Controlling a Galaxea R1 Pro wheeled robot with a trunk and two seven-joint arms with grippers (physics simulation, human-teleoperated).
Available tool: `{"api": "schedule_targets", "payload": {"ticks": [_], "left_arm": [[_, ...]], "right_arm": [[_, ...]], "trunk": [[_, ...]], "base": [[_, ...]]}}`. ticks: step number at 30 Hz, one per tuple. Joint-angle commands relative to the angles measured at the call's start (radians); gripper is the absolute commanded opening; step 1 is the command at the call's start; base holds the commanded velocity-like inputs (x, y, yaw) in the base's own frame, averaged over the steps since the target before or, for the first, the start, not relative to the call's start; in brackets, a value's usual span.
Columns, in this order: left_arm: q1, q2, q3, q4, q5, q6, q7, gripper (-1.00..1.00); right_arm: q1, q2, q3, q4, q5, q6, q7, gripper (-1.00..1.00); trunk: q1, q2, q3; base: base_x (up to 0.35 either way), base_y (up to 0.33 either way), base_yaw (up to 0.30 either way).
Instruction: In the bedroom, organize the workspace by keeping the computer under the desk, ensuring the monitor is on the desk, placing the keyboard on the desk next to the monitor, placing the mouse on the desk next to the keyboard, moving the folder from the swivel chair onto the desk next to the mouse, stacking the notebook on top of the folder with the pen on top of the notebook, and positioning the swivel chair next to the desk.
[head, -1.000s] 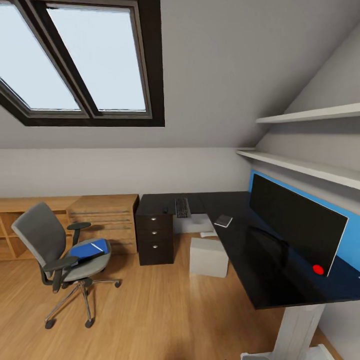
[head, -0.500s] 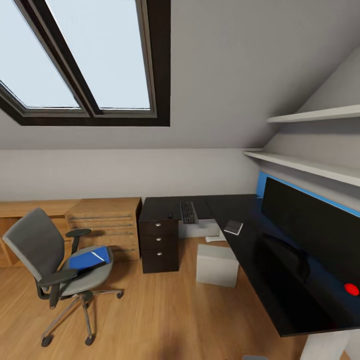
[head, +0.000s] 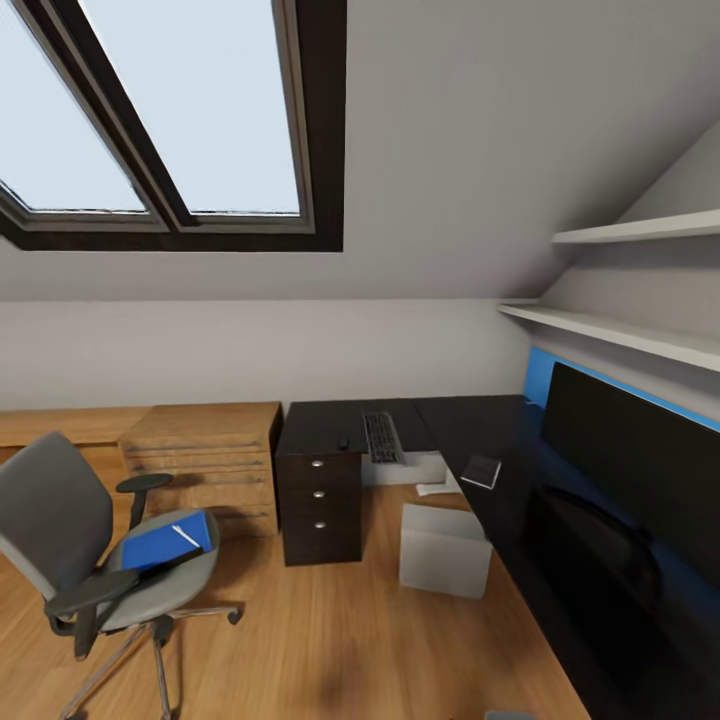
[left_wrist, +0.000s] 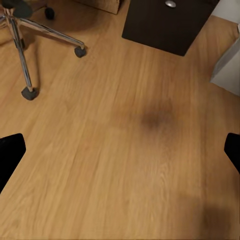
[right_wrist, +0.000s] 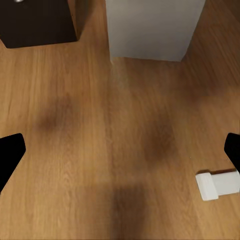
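Both jaws spread, blue folder flat on swivel chair

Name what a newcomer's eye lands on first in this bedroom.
The big skylight window in the sloped ceiling dominates the upper left. Below it, the grey swivel chair stands on the wooden floor with a blue folder on its seat. The black L-shaped desk runs along the right wall, carrying the dark monitor.

Blue folder with pen lies on chair; keyboard, mouse, notebook, monitor on surface; computer underneath.
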Motion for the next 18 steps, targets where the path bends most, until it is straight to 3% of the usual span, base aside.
{"api": "schedule_targets", "payload": {"ticks": [1, 13, 18], "left_arm": [[0.0, 0.0, 0.003, 0.001, 0.011, 0.0, -0.01, 1.0], [0.0, 0.0, 0.003, 0.001, 0.011, 0.0, -0.009, 1.0], [0.0, 0.0, 0.004, 0.001, 0.011, 0.0, -0.009, 1.0]], "right_arm": [[0.0, 0.0, -0.008, 0.001, 0.008, -0.003, -0.003, 1.0], [0.0, -0.001, -0.008, 0.0, 0.009, -0.003, -0.004, 1.0], [0.0, -0.001, -0.008, 0.001, 0.009, -0.003, -0.004, 1.0]], "trunk": [[0.001, -0.001, 0.0], [0.001, -0.001, 0.0], [0.001, -0.001, 0.0]], "base": [[0.331, 0.004, 0.0], [0.331, 0.004, 0.0], [0.332, 0.11, 0.0]]}}
